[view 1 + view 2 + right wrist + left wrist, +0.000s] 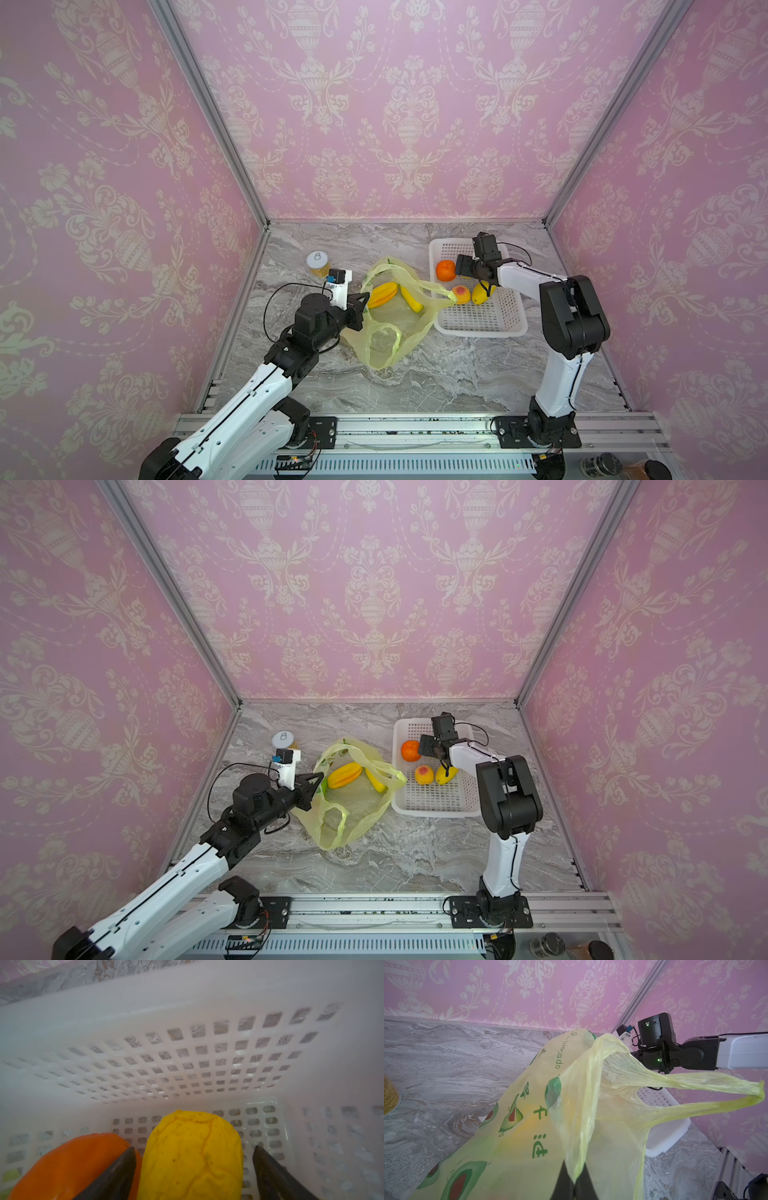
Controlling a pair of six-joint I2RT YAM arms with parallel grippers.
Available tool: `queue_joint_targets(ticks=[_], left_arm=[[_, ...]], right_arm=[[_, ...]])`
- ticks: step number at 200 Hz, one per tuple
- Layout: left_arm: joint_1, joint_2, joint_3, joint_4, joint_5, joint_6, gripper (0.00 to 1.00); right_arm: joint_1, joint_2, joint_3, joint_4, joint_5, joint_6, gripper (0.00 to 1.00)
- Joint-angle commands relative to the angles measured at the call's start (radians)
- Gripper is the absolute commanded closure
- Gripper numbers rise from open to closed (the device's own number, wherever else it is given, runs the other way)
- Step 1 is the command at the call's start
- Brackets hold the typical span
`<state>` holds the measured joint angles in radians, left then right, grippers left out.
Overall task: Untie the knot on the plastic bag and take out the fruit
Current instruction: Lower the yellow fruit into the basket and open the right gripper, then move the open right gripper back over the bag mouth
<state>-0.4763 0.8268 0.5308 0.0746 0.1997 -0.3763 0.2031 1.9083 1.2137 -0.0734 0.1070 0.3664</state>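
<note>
The left gripper [574, 1169] was seen fully closed, its two black fingers pinched on a fold of the thin translucent yellow-green plastic bag [386, 328]. This bag, printed with avocados, lay open on the grey marbled table [457, 374], just beside the white perforated plastic basket [478, 328]. Its two loops were seen apart, and one loop handle [432, 289] was stretched out as far as the basket's rim. Inside the bag were seen a ribbed yellow-orange fruit [382, 294] and a long yellow fruit [411, 301]. The right gripper [193, 1148] was held low inside the basket with its jaws spread wide to either side of a dimpled yellow fruit [191, 1157], which rested on the basket floor. A gap was visible between that fruit and one finger, so nothing was gripped. A round orange [445, 270] lay just beside it, and a pink-yellow peach [460, 294] and a yellow lemon [482, 293] lay nearer the front. A small white-lidded jar [318, 264] stood beyond the left arm.
</note>
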Motion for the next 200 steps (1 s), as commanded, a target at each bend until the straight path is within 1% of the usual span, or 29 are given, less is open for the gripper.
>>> queue_joint_targets(ticks=[1,7,10,22,33,55,72,94,114,132,150,161,174,184,200], left_arm=[[-0.005,0.016,-0.011,0.016,0.006,-0.003,0.97],[-0.006,0.016,-0.009,0.016,0.007,-0.003,0.98],[-0.006,0.017,-0.008,0.015,0.007,-0.001,0.98],[-0.005,0.012,-0.008,0.011,0.003,0.001,0.98],[-0.006,0.008,-0.008,0.008,-0.003,0.003,0.98],[-0.005,-0.004,-0.011,0.003,-0.014,0.008,0.97],[-0.005,-0.006,-0.011,0.005,-0.014,0.007,0.97],[-0.005,-0.004,-0.011,0.007,-0.011,0.006,0.98],[-0.005,-0.004,-0.010,0.006,-0.010,0.004,0.99],[-0.005,-0.005,-0.012,0.006,-0.017,0.006,0.99],[-0.005,0.000,-0.012,0.011,-0.012,0.002,1.00],[-0.005,0.000,-0.011,0.009,-0.010,0.002,1.00],[-0.005,-0.002,-0.009,0.007,-0.008,0.002,1.00],[-0.005,-0.005,-0.010,0.007,-0.008,0.000,1.00],[-0.005,-0.008,-0.012,0.008,-0.012,0.000,0.99]], right_arm=[[0.008,-0.048,-0.031,0.058,0.000,-0.012,0.08],[0.009,-0.055,-0.031,0.071,0.000,-0.013,0.07],[0.009,-0.059,-0.065,0.078,-0.001,-0.014,0.07],[0.010,-0.088,-0.104,0.109,-0.010,-0.011,0.07],[0.009,-0.137,-0.152,0.137,-0.014,-0.002,0.09],[0.013,-0.310,-0.301,0.212,-0.016,0.024,0.11],[0.035,-0.464,-0.362,0.190,-0.020,0.015,0.12],[0.128,-0.655,-0.393,0.103,0.041,-0.017,0.13],[0.223,-0.823,-0.430,0.069,0.074,-0.036,0.16],[0.287,-0.964,-0.449,0.045,0.066,-0.045,0.20],[0.348,-1.071,-0.463,0.042,0.038,-0.049,0.26],[0.391,-1.113,-0.476,0.063,0.003,-0.052,0.28],[0.447,-1.128,-0.477,0.079,-0.040,-0.063,0.31],[0.495,-1.114,-0.461,0.078,-0.054,-0.074,0.32],[0.560,-1.056,-0.421,0.072,-0.089,-0.093,0.40]])
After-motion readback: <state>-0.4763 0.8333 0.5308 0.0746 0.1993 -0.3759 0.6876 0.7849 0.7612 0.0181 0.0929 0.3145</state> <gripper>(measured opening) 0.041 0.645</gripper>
